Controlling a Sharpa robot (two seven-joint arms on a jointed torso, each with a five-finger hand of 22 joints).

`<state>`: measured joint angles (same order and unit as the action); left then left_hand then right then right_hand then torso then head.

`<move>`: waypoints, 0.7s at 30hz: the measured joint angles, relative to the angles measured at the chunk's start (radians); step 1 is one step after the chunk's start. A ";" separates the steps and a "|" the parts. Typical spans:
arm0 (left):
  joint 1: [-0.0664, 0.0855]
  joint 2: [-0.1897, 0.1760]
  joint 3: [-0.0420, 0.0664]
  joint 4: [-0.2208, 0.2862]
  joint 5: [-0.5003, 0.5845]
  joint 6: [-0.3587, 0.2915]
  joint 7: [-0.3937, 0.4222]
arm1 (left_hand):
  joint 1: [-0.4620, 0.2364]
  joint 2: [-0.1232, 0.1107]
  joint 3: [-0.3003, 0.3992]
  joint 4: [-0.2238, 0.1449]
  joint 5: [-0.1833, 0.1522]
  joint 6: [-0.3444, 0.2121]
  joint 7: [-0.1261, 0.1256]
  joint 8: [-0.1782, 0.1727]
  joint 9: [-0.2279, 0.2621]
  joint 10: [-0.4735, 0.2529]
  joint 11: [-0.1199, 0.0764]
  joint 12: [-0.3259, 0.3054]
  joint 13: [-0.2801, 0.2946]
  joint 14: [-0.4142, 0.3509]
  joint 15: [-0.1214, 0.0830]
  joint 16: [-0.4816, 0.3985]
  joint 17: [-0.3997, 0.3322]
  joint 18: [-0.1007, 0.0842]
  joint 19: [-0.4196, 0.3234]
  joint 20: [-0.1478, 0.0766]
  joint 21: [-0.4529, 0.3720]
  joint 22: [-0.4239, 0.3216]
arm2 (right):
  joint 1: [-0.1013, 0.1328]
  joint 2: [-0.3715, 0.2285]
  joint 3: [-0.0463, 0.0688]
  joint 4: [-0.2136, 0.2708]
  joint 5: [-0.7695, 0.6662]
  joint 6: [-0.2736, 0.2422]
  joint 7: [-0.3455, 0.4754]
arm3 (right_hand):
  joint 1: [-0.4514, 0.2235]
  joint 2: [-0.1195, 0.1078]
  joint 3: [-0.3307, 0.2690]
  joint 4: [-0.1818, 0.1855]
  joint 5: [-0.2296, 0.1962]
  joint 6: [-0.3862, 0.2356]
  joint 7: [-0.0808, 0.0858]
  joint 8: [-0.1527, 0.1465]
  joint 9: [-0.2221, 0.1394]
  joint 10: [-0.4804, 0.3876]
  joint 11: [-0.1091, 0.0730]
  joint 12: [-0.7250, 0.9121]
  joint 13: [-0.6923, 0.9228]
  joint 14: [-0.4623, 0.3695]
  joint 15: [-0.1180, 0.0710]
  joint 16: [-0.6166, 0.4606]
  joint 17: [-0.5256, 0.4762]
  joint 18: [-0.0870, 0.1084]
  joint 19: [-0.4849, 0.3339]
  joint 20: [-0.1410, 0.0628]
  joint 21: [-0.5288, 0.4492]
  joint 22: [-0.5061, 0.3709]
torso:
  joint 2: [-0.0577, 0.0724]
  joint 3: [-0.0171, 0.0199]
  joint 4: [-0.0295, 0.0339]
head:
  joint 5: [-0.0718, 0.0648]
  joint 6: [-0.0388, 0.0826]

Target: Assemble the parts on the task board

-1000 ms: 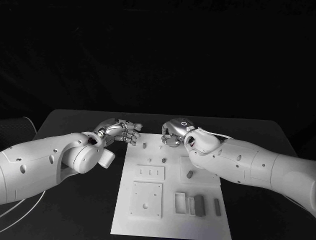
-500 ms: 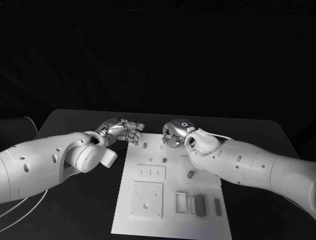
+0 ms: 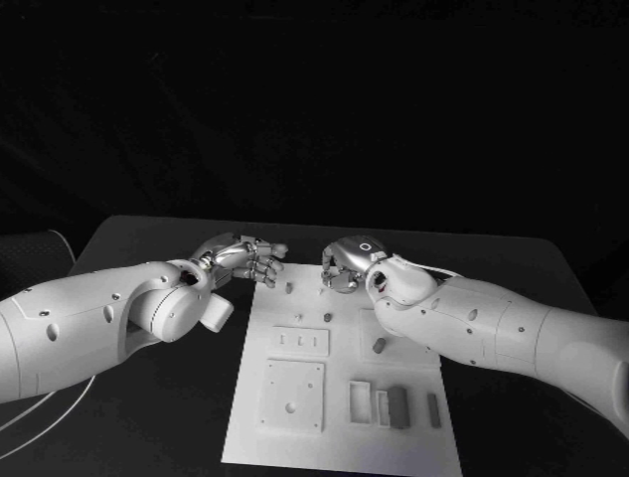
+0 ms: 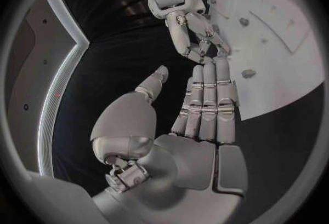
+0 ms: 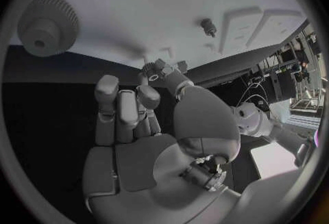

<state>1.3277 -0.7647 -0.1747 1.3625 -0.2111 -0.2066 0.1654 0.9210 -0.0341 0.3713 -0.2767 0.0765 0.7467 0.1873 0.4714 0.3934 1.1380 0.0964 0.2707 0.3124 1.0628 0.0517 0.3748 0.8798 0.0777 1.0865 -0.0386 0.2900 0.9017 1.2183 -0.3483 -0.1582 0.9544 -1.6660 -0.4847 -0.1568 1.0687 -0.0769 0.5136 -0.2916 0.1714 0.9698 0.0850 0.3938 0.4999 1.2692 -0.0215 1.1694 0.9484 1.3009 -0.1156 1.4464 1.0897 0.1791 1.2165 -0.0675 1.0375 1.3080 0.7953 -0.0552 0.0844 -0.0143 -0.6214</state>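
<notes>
Both hands at the board's far edge, parts lying on it.

I see my left hand (image 3: 242,260) at the far-left corner of the board (image 3: 293,437), fingers straight and apart, holding nothing. My right hand (image 3: 349,262) is curled at the far edge; I cannot tell if it pinches anything. Grey parts (image 3: 395,406) lie near-right, a gear (image 5: 45,25) beside the right hand.
</notes>
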 measured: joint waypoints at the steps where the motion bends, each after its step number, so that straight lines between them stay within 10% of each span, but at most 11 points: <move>1: 0.000 0.000 0.000 0.000 0.000 0.000 0.000 | 0.000 0.000 0.000 0.000 0.000 0.000 0.000 0.000 0.000 0.000 0.000 0.000 0.000 0.000 0.000 0.000 0.000 0.000 0.000 0.000 0.000 0.000 | 0.000 0.000 0.000 0.000 0.000 0.000 0.000 | 0.000 0.000 0.001 -0.001 0.000 0.000 0.000 0.000 0.000 0.000 0.000 0.000 0.000 0.000 0.000 0.000 0.000 0.000 0.000 0.000 0.000 0.000 | 0.000 0.0000 0.0000 | 0.000 0.000; 21: 0.003 -0.001 0.000 0.000 0.000 0.000 0.000 | 0.000 0.000 0.000 0.000 0.000 0.000 0.000 0.000 0.001 0.000 0.000 0.000 0.003 0.000 0.000 -0.004 0.003 0.008 0.000 0.000 0.000 0.001 | 0.000 0.010 0.000 -0.010 -0.003 -0.002 -0.001 | 0.007 0.007 0.005 0.000 0.003 -0.001 0.001 -0.001 0.000 0.002 -0.002 0.000 0.000 0.001 0.000 0.000 -0.001 0.000 0.000 0.000 0.000 0.000 | -0.001 -0.0010 0.0000 | 0.005 0.006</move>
<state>1.3311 -0.7654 -0.1747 1.3626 -0.2114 -0.2067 0.1649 0.9210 -0.0341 0.3713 -0.2767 0.0765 0.7467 0.1873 0.4714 0.3943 1.1380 0.0963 0.2708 0.3156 1.0628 0.0517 0.3710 0.8826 0.0854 1.0865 -0.0386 0.2900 0.9023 1.2183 -0.3380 -0.1582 0.9441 -1.6689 -0.4863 -0.1580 1.0759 -0.0701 0.5183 -0.2920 0.1745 0.9692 0.0860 0.3931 0.5003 1.2713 -0.0233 1.1694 0.9484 1.3014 -0.1160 1.4464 1.0890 0.1795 1.2165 -0.0674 1.0374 1.3079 0.7942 -0.0562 0.0844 -0.0089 -0.6156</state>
